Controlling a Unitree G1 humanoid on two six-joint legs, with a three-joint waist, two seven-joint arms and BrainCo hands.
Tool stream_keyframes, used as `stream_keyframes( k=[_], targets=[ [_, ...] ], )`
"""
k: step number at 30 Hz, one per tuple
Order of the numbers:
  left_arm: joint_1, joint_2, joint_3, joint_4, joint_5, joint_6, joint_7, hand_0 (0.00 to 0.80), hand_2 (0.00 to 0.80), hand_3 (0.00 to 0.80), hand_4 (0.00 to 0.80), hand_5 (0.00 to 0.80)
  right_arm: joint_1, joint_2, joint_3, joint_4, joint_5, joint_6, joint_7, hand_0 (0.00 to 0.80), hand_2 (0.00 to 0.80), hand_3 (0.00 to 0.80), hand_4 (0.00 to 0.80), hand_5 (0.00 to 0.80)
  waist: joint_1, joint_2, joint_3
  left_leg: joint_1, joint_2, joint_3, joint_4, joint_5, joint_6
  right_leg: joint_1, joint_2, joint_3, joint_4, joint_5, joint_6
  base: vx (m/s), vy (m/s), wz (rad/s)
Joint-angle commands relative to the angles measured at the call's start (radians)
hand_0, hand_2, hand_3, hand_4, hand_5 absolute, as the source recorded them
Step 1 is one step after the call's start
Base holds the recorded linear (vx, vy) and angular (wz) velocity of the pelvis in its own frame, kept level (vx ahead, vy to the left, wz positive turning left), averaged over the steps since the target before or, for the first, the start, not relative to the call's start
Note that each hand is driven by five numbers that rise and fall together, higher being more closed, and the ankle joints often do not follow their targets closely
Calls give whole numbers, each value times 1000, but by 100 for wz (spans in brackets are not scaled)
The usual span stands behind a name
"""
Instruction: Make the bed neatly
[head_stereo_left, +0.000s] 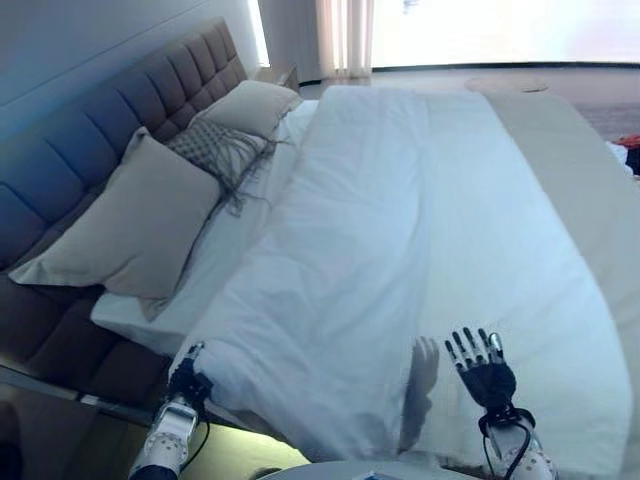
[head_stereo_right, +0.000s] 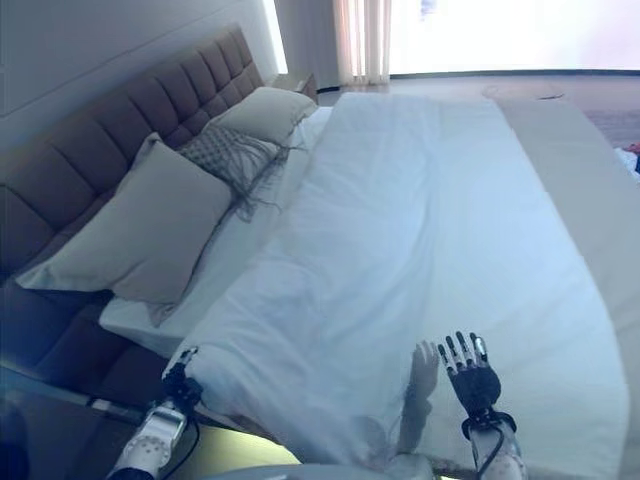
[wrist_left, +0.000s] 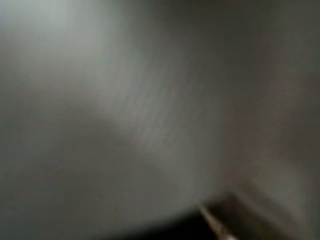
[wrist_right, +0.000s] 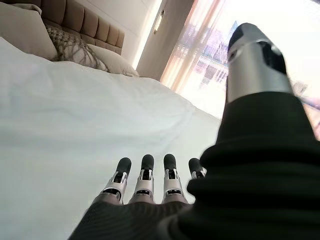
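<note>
A white duvet (head_stereo_left: 400, 250) covers most of the bed, with its top edge lying slantwise below the pillows and the white sheet (head_stereo_left: 220, 265) bare beside them. My left hand (head_stereo_left: 188, 378) is at the duvet's near corner at the bed's side, its fingers tucked into the cloth edge; its wrist view shows only cloth pressed close. My right hand (head_stereo_left: 484, 374) is open, fingers straight, just above the duvet near its front edge. It also shows in the right wrist view (wrist_right: 145, 175) over the duvet (wrist_right: 75, 110).
A large beige pillow (head_stereo_left: 130, 225), a patterned fringed cushion (head_stereo_left: 215, 150) and a second beige pillow (head_stereo_left: 255, 105) lean against the padded headboard (head_stereo_left: 90, 130). A beige runner (head_stereo_left: 590, 200) lies along the bed's foot. Curtains and a bright window stand beyond the bed.
</note>
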Motion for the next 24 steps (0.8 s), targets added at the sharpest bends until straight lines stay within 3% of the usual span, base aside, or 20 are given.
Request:
stream_keyframes(
  k=[1, 3, 5, 8, 9, 11, 14, 17, 20, 24],
  targets=[
    [-61, 72, 72, -72, 28, -43, -48, 800, 800, 800, 800, 800, -56, -15, -44, -80, 17, 12, 16, 0, 0, 0, 0, 0, -4, 23, 6, -26, 53, -49, 83, -10, 58, -44, -61, 51, -55, 218, 48, -14, 311, -32],
    [-52, 90, 82, -97, 39, -43, -23, 800, 800, 800, 800, 800, -61, 5, -44, -68, 5, 28, 44, 0, 0, 0, 0, 0, 7, 12, 7, -13, 23, -13, 60, -23, 82, -74, -91, 30, -79, 318, 54, -51, 306, -29],
    [-54, 110, 116, -105, 22, -19, -5, 800, 800, 800, 800, 800, -60, 16, -48, -58, 5, 53, 53, 0, 0, 0, 0, 0, 11, 10, 1, -8, 5, 22, 35, -20, 102, -106, -65, 10, -44, 300, 51, -117, 268, -35],
    [-73, 128, 122, -84, 22, -19, 2, 800, 800, 800, 800, 800, -3, 30, -39, -51, 7, 49, 115, 0, 0, 0, 0, 0, -1, 4, -18, -22, -19, 20, 6, 9, 133, -133, 77, 26, 135, 200, 25, -96, 184, -26],
    [-75, 124, 114, -84, 33, -33, 6, 800, 800, 800, 800, 800, 20, 28, -27, -55, 21, 34, 129, 0, 0, 0, 0, 0, 0, -3, -28, -30, -22, 22, -4, 26, 138, -138, 131, 11, 174, 170, 12, -83, 77, 13],
    [-81, 107, 92, -92, 41, -58, 19, 800, 800, 800, 800, 800, 39, 15, -10, -60, 58, 7, 129, 0, 0, 0, 0, 0, 5, -18, -36, -40, -29, 19, -11, 40, 145, -121, 200, -20, 180, 114, -13, -80, -21, 36],
    [-95, 75, 68, -101, 36, -90, 65, 800, 800, 800, 800, 800, 21, 4, 10, -52, 67, -15, 95, 0, 0, 0, 0, 0, 24, -30, -38, -58, -38, -1, -6, 54, 131, -50, 247, -66, 47, 54, -73, -65, -108, 38],
    [-99, 79, 75, -82, 45, -101, 124, 800, 800, 800, 800, 800, 6, -31, 34, -106, 51, -7, 24, 0, 0, 0, 0, 0, 34, -19, -30, -82, 10, -25, -32, 157, 75, -4, 293, -74, -35, 26, -97, -67, -78, 28],
    [-107, 100, 87, -53, 58, -120, 156, 800, 800, 800, 800, 800, -10, -59, 40, -114, 39, -16, 10, 0, 0, 0, 0, 0, 59, -15, -11, -144, 59, -88, -58, 240, 39, 21, 313, -76, -89, 28, -110, -154, -42, 11],
    [-99, 85, 87, -1, 183, -147, 219, 800, 800, 800, 800, 800, -20, -58, 21, -118, 31, -40, -13, 0, 0, 0, 0, 0, 49, -18, 1, -175, 86, -31, 72, 199, 36, 17, 286, -128, -88, 27, -123, -133, 28, 2]
  ],
)
